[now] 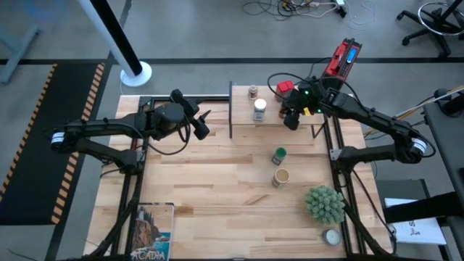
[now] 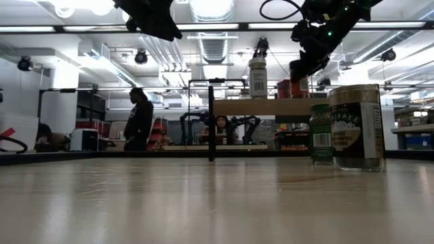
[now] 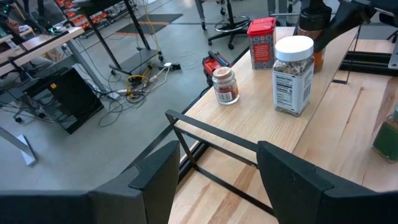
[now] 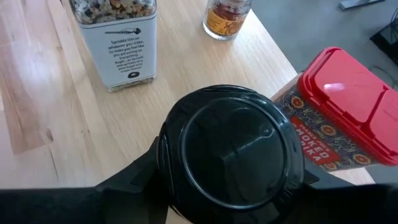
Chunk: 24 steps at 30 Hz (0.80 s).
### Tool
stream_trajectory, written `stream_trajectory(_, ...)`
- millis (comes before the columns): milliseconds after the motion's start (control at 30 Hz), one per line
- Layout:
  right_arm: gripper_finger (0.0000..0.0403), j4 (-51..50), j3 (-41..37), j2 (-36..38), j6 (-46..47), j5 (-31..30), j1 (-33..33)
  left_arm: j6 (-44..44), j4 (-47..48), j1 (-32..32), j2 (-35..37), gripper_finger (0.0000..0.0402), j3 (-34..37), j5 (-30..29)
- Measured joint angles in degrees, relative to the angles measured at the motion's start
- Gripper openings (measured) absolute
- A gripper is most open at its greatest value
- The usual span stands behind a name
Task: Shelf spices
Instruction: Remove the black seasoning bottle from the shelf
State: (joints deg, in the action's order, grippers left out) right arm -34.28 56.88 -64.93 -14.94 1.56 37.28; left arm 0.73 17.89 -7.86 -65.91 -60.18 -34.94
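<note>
The light-wood shelf stands at the table's far edge. On it are a white-lidded jar, a small grey-lidded jar and a red square tin. My right gripper is over the shelf's right part, shut on a black-lidded jar beside the red tin. A green-lidded jar and a tan cylinder stand on the table nearer the front. My left gripper hangs open above the table, left of the shelf's dark side panel. My right gripper has the jar's black lid between its two fingers, which stand on opposite sides of the round rim. The fingers come from above, pointing down. The jar stays upright below them; whether its base rests on the shelf, I cannot tell.
A spiky green plant and a flat white round tin sit at the near right corner. A book lies at the near left edge. Bare tabletop stretches between the shelf and the near edge.
</note>
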Motion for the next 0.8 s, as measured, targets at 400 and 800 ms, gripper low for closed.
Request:
stream_trajectory(400,0.0171,-2.29,3.68,4.4,2.89,0.52,-1.17,0.0,0.12,-0.02,0.0,0.0204,0.0,0.0)
stream_trajectory(800,0.017,-2.81,7.08,8.81,11.15,9.16,-9.18,0.0,0.13,-0.02,0.0,0.0204,0.0,0.0)
